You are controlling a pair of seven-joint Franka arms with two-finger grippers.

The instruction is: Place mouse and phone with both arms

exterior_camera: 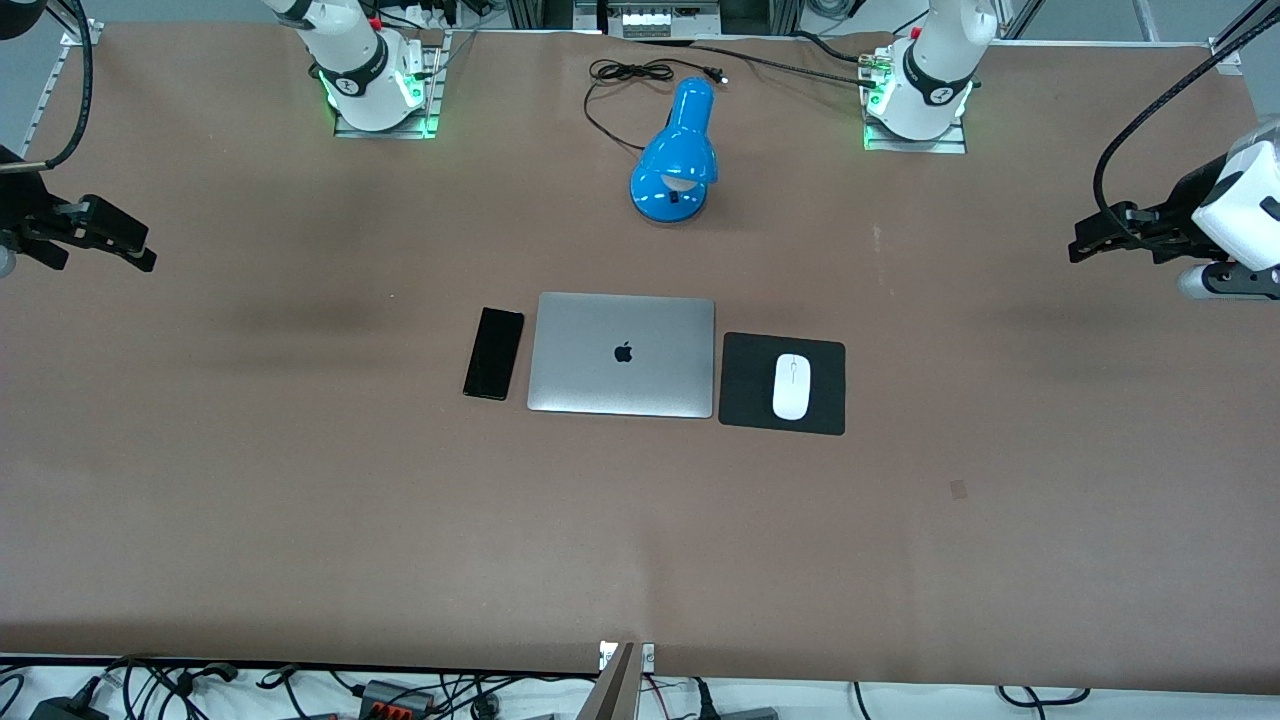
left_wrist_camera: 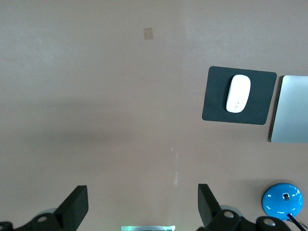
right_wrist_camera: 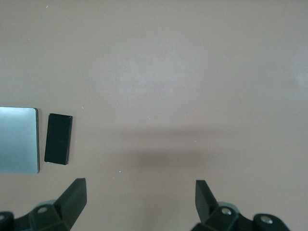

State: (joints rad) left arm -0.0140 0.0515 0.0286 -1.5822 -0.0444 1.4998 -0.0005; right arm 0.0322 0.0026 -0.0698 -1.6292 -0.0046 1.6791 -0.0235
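The white mouse (exterior_camera: 791,386) lies on a black square pad (exterior_camera: 750,385) beside the closed silver laptop (exterior_camera: 622,355), toward the left arm's end of the table. It also shows in the left wrist view (left_wrist_camera: 238,93). The black phone (exterior_camera: 494,353) lies flat on the table beside the laptop, toward the right arm's end, and shows in the right wrist view (right_wrist_camera: 58,138). My left gripper (exterior_camera: 1085,243) is open and empty, high over the table's left-arm end. My right gripper (exterior_camera: 140,250) is open and empty, high over the right-arm end. Both arms wait.
A blue desk lamp (exterior_camera: 678,160) lies on the table farther from the front camera than the laptop, with its black cord (exterior_camera: 625,75) coiled near the arm bases. The brown table surface (exterior_camera: 300,480) spreads wide around the things.
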